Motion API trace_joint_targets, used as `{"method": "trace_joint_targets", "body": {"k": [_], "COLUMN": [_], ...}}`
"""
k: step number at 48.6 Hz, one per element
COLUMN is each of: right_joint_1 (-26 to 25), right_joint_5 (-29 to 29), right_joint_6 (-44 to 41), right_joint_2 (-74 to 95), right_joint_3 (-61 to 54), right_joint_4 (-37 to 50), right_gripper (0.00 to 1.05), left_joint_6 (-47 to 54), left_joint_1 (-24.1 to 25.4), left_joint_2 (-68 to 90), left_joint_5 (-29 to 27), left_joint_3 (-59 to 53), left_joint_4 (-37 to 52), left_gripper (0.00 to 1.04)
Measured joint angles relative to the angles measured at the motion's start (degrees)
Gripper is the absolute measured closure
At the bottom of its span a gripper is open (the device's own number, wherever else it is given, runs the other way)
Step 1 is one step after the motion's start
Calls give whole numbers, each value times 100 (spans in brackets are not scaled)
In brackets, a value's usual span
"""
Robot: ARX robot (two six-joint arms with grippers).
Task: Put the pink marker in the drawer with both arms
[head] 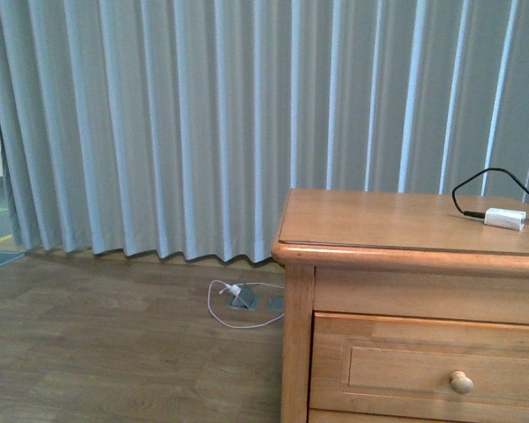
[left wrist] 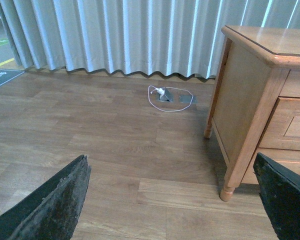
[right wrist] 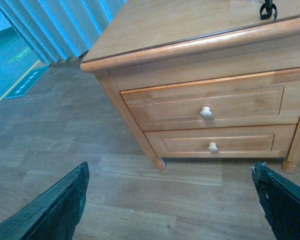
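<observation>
The pink marker shows in none of the views. The drawer [right wrist: 210,107] is the taller, upper one of the honey-brown dresser [head: 379,220], shut, with a round knob [right wrist: 206,112]; the front view shows it too as the drawer [head: 432,366]. My left gripper [left wrist: 171,170] is open over bare wood floor, left of the dresser's side. Facing the dresser front from a distance, my right gripper [right wrist: 171,172] is open and low over the floor. Nothing is between either pair of fingers. Neither arm shows in the front view.
A white charger block [head: 504,218] with a black cable lies on the dresser top at the right. A shallower drawer [right wrist: 217,144] sits below the taller one. A white cable and floor socket [head: 242,298] lie near the grey curtain [head: 203,123]. A dresser leg [left wrist: 227,192] stands near my left gripper.
</observation>
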Motion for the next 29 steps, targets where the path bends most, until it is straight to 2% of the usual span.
{"method": "trace_joint_targets", "body": {"k": [2,4,8,10,14,24,29], "right_joint_1": [168,385,573,909,1217,1261,1261], "right_joint_5": [695,1453,1845,2323,2415,2476,2476], "right_joint_6": [-238,-686,-955,-1047,-1106,-1189,-1189], "right_joint_2": [-175,-481,-758,-872,-999,-1355,-1530], "right_joint_3": [-315,-778,-1091,-1255,-1486,-1871,-2046], "right_joint_4": [675,1565,1978,2006,2026,2081,2079], "right_gripper": [15,27,42,52,66,104,103], "left_joint_6": [0,0,0,0,0,0,0], "left_joint_1": [0,0,0,0,0,0,0], "left_joint_2": [0,0,0,0,0,0,0], "left_joint_5": [0,0,2,2,0,2,2], "left_joint_3": [0,0,0,0,0,0,0], "left_joint_4": [0,0,0,0,0,0,0], "left_gripper": [6,6,6,6,6,6,6]}}
